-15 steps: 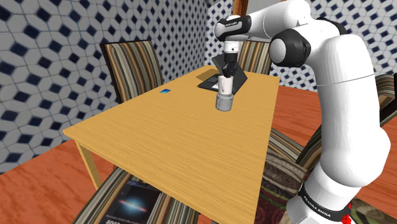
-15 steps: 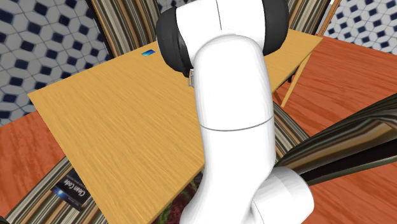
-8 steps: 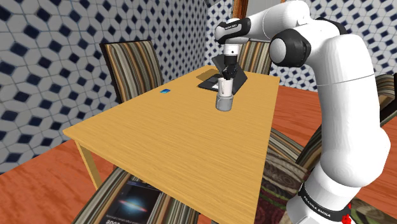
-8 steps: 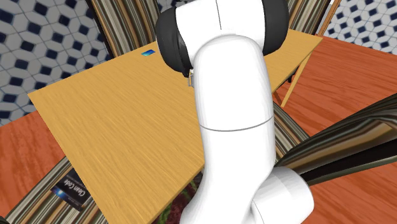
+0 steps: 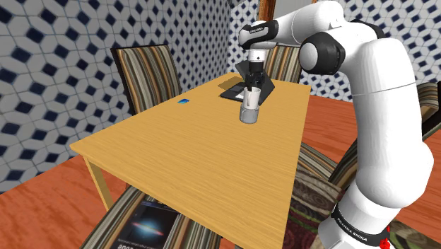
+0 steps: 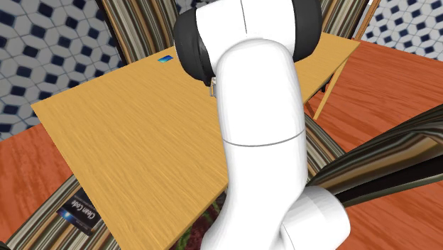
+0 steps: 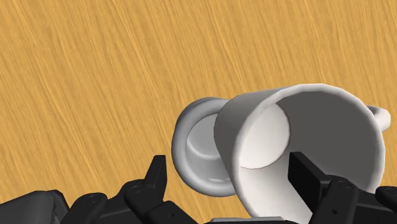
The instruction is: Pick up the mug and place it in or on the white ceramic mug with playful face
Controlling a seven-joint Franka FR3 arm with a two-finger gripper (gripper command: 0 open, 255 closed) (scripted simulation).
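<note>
Wood-grain table (image 5: pixel 169 152) in front of me. A small blue item (image 5: pixel 184 102) sat near its far edge, by a striped chair (image 5: pixel 145 71). A flat dark slab (image 5: pixel 229 93) lay at the far end. A dark-covered book (image 5: pixel 145 226) lay on the near chair (image 5: pixel 113 216). The patterned blue-and-white wall (image 5: pixel 56 56) stood behind, with reddish floor (image 5: pixel 35 205) below.

Bright, even light across all 3 views.
The table (image 5: pixel 177 141) top shows one steady warm tan from end to end, its grain plain to read. The white arm (image 6: pixel 263 106) shades gently to pale grey along its rounded edges. In the wrist view, the mug (image 7: pixel 331 127) has a grey, shaded inner wall and a paler, better-lit bottom.
</note>
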